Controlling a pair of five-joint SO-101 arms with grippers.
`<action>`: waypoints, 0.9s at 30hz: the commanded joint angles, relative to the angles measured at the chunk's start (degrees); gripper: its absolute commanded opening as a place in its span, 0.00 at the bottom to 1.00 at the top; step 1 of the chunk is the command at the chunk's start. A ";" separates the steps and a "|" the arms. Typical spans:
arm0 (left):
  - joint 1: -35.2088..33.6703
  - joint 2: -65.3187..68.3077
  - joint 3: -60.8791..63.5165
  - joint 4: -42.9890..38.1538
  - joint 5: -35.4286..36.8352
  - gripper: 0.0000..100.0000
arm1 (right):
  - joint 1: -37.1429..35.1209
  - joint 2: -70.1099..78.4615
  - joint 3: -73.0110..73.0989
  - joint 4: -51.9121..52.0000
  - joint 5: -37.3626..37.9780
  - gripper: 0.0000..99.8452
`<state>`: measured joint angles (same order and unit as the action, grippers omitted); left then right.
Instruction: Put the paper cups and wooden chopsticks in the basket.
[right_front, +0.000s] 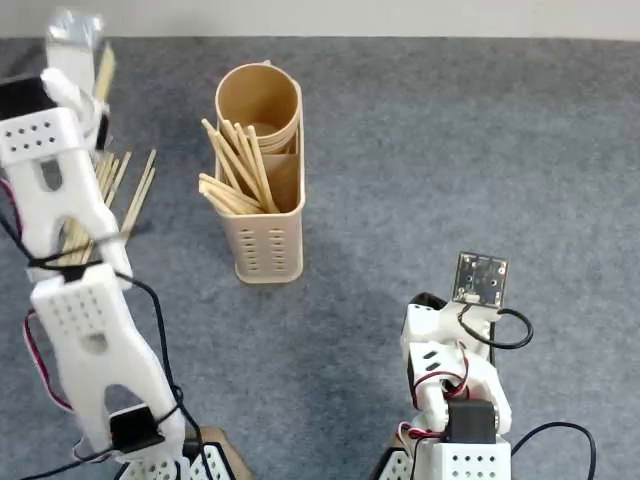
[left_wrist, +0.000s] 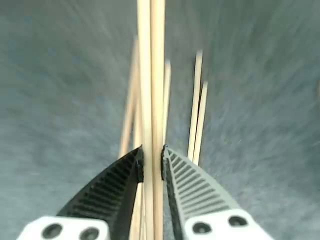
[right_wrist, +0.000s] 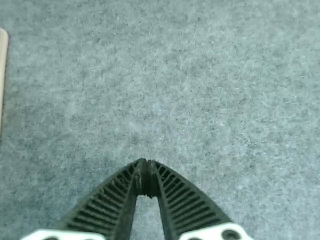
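Left claw (left_wrist: 151, 155): closed on a pair of wooden chopsticks (left_wrist: 151, 75), pinched side by side between the jaws, with a long length projecting past the tips. Below and just beyond this claw, loose chopsticks (left_wrist: 197, 110) lie scattered on the grey bench (left_wrist: 260, 100). The basket (right_front: 270, 250) stands upright, well apart to one side of the left claw. It already holds the paper cups (right_front: 260, 100) in one compartment and a leaning sheaf of sticks (right_front: 235, 170) in the other. Right claw (right_wrist: 147, 172): closed on nothing, held over bare bench. Risks, as judged: the grip is narrow, so the held pair could pivot or slide during the carry towards the basket. The projecting ends could strike the basket rim or foul the leaning sheaf, levering sticks out or jamming the entry. The basket looks tall and light, so a sideways knock may topple it and spill the cups. Releasing too high or at a slant could bounce the pair back onto the bench.
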<state>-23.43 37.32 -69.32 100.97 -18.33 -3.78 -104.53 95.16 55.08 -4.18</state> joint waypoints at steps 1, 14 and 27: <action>2.95 -19.74 -1.80 0.35 4.22 0.00 | 0.57 -0.04 9.27 -0.13 0.53 0.00; 9.98 -86.99 61.85 -10.46 5.45 0.00 | 0.57 -0.04 9.27 -0.13 0.53 0.00; 33.71 -88.13 77.05 -46.07 16.53 0.00 | 0.57 -0.04 9.27 -0.13 0.53 0.00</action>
<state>6.99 -52.35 8.13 60.26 -4.18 -3.78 -104.53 95.16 55.08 -4.18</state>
